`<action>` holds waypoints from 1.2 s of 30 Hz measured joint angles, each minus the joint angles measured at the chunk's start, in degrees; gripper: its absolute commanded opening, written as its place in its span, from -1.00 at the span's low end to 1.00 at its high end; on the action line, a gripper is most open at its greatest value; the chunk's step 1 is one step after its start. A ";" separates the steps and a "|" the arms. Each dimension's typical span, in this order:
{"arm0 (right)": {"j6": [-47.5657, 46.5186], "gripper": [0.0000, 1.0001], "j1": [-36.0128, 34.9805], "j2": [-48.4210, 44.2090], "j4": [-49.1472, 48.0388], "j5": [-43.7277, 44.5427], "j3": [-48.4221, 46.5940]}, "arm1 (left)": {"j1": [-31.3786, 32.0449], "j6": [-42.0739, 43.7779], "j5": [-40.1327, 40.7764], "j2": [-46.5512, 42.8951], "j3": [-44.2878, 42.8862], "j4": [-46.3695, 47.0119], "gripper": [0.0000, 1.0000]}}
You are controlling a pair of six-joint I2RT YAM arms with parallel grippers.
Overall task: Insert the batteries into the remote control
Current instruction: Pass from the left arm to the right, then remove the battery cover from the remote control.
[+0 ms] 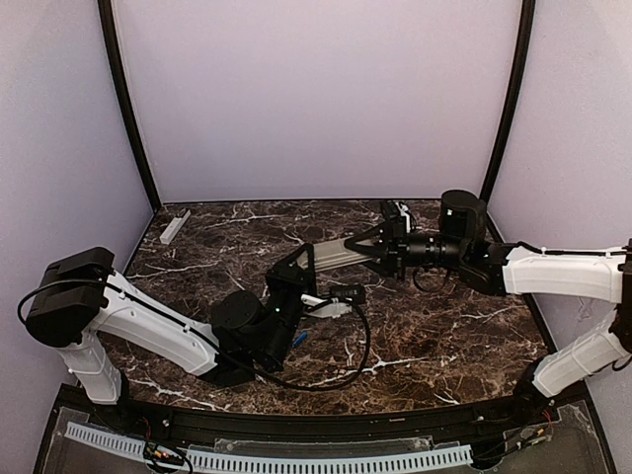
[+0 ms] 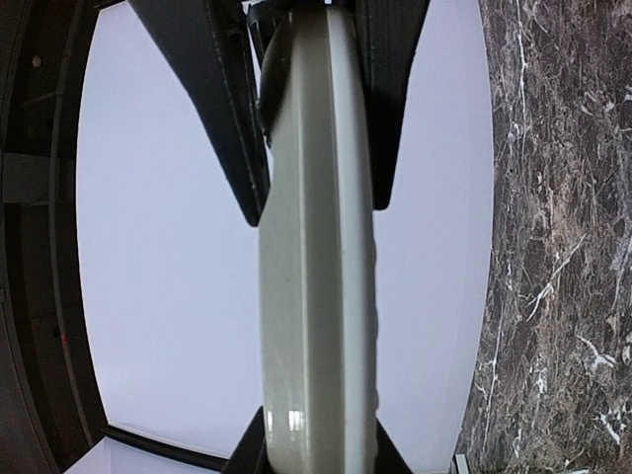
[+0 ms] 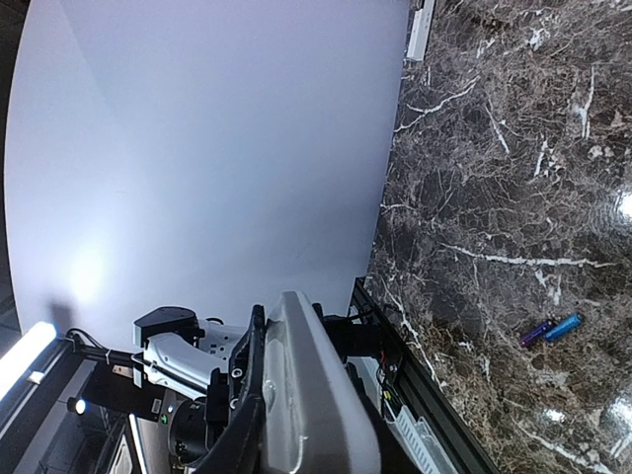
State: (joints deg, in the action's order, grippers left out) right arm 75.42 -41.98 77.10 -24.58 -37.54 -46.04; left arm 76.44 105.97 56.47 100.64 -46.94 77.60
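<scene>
Left gripper (image 2: 318, 202) is clamped tight on the remote control (image 2: 316, 326), held in the air over the middle of the worktop (image 1: 444, 326). The right gripper (image 1: 373, 247) has its jaws around the other end, though I can't tell if they've bitten. Light, stiff, slick plastic by the look, best pinched across its long sides. The roll-prone batteries (image 3: 551, 330) lie toward the near edge with open marble around, and the grey bar (image 1: 175, 225) sits off in the far left corner.

Table (image 1: 434, 326): dark brown marble with white veining. Remote (image 2: 316, 296): off-white, glossy. Batteries (image 3: 563, 327): blue, one looking purplish. Walls (image 1: 316, 99): plain pale lilac. Bar (image 1: 175, 226): light grey.
</scene>
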 measured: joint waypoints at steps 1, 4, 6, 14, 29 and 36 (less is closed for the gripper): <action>0.31 -0.56 0.04 0.07 -0.13 -0.07 0.02 | 0.00 -0.07 0.00 0.00 0.00 0.07 -0.99; 0.59 -0.66 0.15 0.13 -1.27 -0.42 0.24 | 0.00 -0.68 0.04 0.00 0.00 0.37 -0.70; 0.59 -0.74 0.22 0.13 -2.25 -0.72 0.28 | 0.00 -1.16 -0.02 0.00 0.00 0.85 -0.31; -0.28 -1.00 3.08 -0.44 -3.04 -1.51 1.20 | 0.35 -2.27 0.24 -0.04 0.07 -0.61 0.38; -20.59 -1.00 11.41 -9.07 3.58 -1.18 -0.39 | -6.25 -71.84 -16.09 -33.38 0.57 -52.48 0.64; -21.79 -1.00 11.28 -8.63 1.49 1.36 7.91 | -15.91 -108.67 -38.71 -33.09 -2.16 -67.23 0.50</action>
State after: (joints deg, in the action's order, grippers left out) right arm 53.63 -30.70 68.47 -23.09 -36.18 -38.13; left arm 60.53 -2.70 17.76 67.55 -49.10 10.37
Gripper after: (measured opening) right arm 0.208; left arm 0.769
